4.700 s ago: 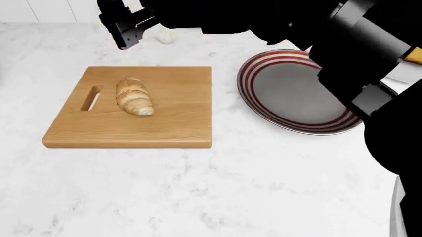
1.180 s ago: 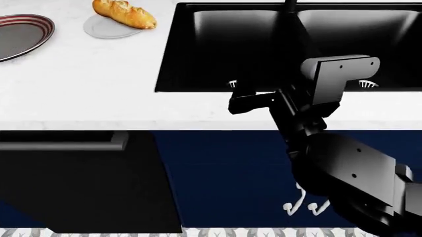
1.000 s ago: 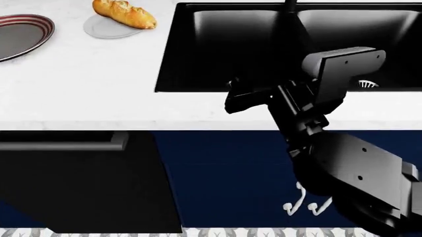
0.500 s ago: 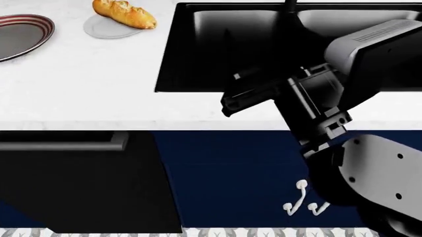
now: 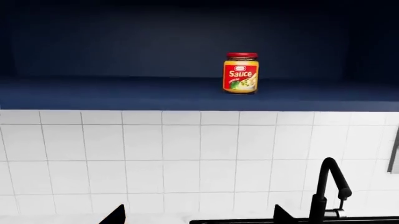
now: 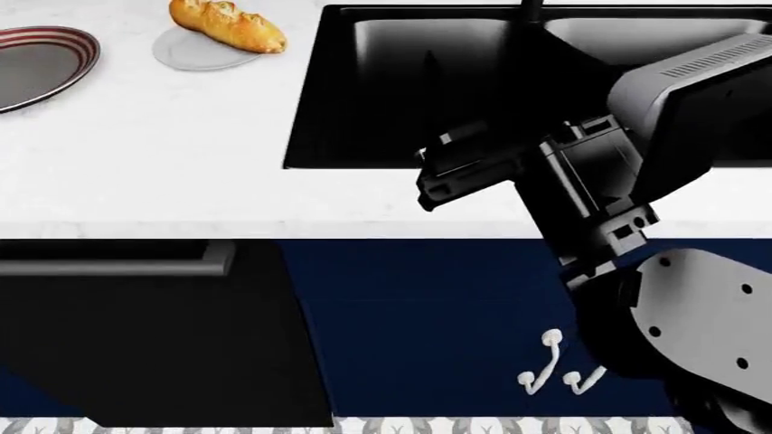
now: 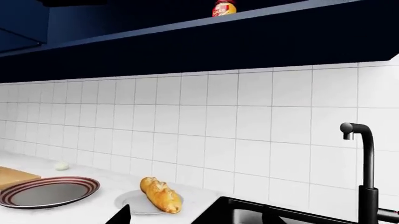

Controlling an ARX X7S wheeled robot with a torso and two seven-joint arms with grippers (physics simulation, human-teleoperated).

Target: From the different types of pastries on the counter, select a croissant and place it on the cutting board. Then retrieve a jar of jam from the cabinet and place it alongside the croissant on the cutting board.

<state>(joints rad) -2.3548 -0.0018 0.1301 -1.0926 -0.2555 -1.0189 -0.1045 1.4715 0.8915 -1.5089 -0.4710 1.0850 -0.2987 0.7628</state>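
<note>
I see the jam jar point(image 5: 240, 73) untouched on the far cabinet shelf point(image 5: 187, 93), both grippers apparently spread and empty.

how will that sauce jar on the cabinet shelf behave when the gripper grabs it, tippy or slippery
The jar stands upright, taller than wide, so a nudge near its red lid would probably tip it. Its sides look smooth and rigid, likely glass: firm to clamp but possibly slippery. It looks nearly full, so probably heavy for its size.
</note>
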